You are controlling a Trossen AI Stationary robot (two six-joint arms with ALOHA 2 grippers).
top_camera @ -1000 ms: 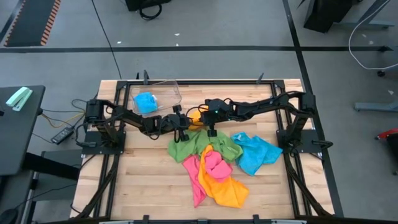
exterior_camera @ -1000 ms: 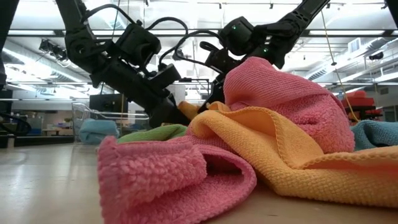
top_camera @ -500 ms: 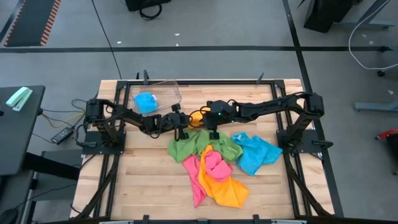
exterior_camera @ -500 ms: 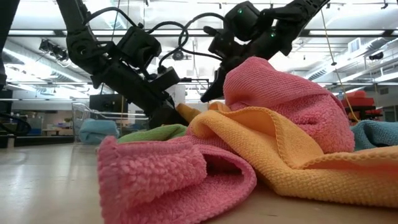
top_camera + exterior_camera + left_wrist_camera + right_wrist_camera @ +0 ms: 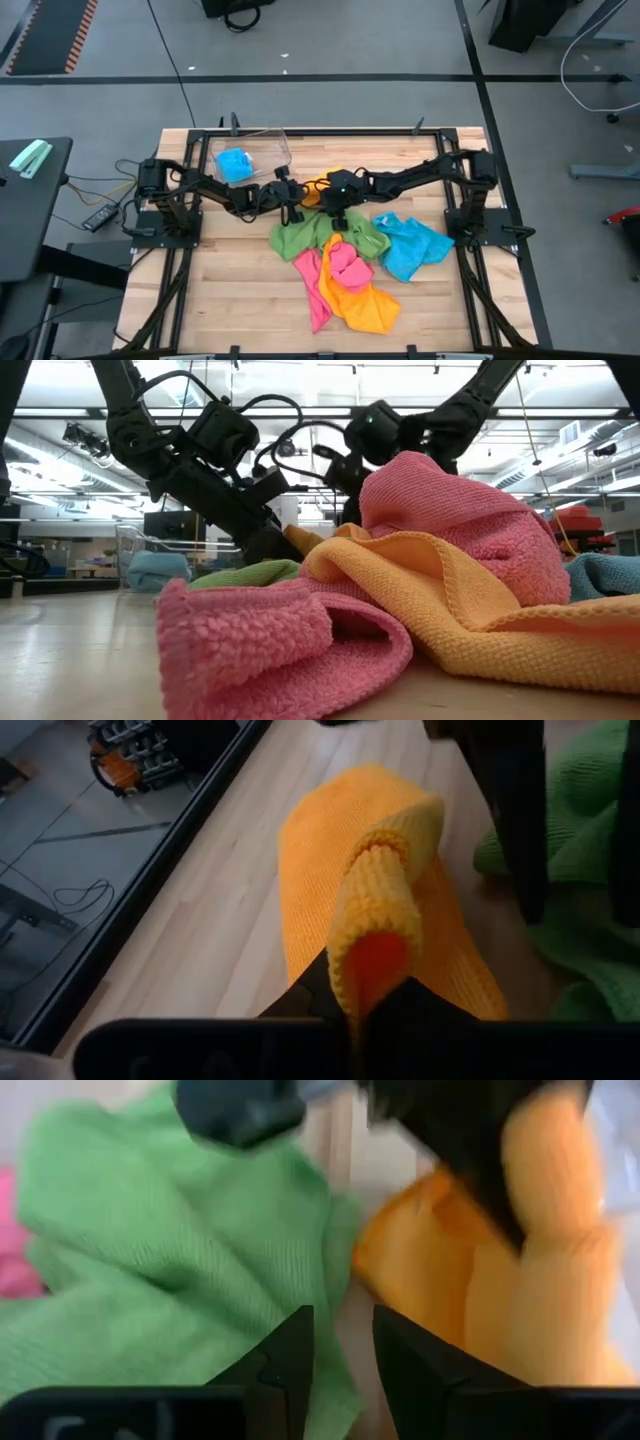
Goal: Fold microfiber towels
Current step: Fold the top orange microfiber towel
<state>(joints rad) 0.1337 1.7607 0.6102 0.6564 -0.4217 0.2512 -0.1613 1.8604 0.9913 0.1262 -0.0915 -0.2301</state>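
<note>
My left hand (image 5: pixel 365 1005) is clamped on a fold of the orange towel (image 5: pixel 380 910) at the bench's (image 5: pixel 240 290) far middle, plain only from its wrist, while my right hand's (image 5: pixel 340 1350) fingers stand slightly apart over the green towel (image 5: pixel 170 1250) beside it.

place: robotics lab or workshop | evidence: grey concrete floor (image 5: pixel 350 40) with black tape lines | pale wooden slatted worktop (image 5: pixel 240 290) inside a black metal frame (image 5: pixel 300 131) carrying two arms | loose black cables (image 5: pixel 170 50) on floor | high open ceiling with strip lights (image 5: pixel 300 372) | distant benches in low view
</note>
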